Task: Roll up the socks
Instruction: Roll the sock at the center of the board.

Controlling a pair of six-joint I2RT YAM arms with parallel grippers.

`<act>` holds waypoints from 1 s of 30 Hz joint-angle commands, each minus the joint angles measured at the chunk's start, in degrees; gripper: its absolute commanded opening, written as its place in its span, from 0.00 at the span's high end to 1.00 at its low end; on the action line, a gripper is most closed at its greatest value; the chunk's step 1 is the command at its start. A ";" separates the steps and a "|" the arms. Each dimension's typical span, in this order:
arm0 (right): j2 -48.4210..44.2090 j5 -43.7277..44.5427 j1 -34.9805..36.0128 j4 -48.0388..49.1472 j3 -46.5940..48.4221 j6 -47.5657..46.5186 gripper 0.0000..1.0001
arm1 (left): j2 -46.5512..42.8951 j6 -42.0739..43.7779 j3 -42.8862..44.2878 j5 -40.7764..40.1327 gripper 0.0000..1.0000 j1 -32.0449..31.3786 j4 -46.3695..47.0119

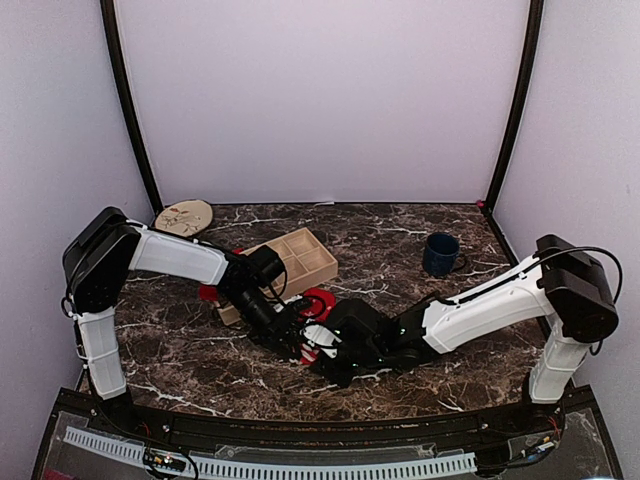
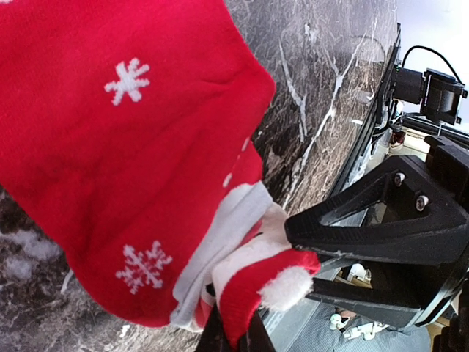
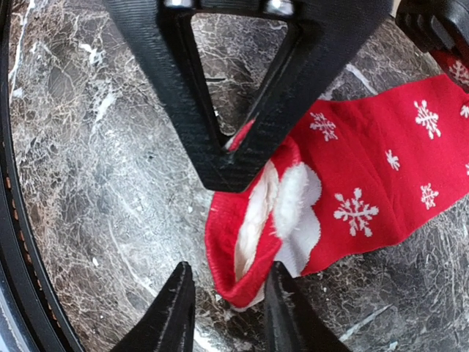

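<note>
A red sock with white snowflakes and a white fluffy cuff (image 2: pixel 110 147) lies on the dark marble table; it also shows in the top view (image 1: pixel 318 302) and the right wrist view (image 3: pixel 381 169). My left gripper (image 2: pixel 233 334) is shut on the sock's folded cuff end, at table centre in the top view (image 1: pixel 290 335). My right gripper (image 3: pixel 229 273) is open, its fingers straddling the folded cuff edge just in front of the left gripper (image 1: pixel 322 352). The left gripper's black finger (image 3: pixel 242 95) pinches the sock just above. A second sock cannot be told apart.
A wooden compartment box (image 1: pixel 295 260) stands just behind the grippers. A red scrap of cloth (image 1: pixel 208 293) shows by its left end. A dark blue mug (image 1: pixel 440 254) stands at the back right, and a round wooden plate (image 1: pixel 184 216) at the back left.
</note>
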 commanded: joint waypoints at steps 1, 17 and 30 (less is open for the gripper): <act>0.62 -0.65 -0.81 2.14 0.44 0.18 0.72 | -0.39 0.92 -0.62 1.93 1.00 0.34 -0.33; 0.97 -3.00 -2.74 3.90 -0.19 2.01 1.00 | -0.82 -0.62 -2.05 2.81 1.00 0.48 2.07; -0.48 -6.47 -4.02 2.84 -1.51 2.73 1.00 | -5.97 -6.82 -5.35 -0.93 0.51 2.11 8.28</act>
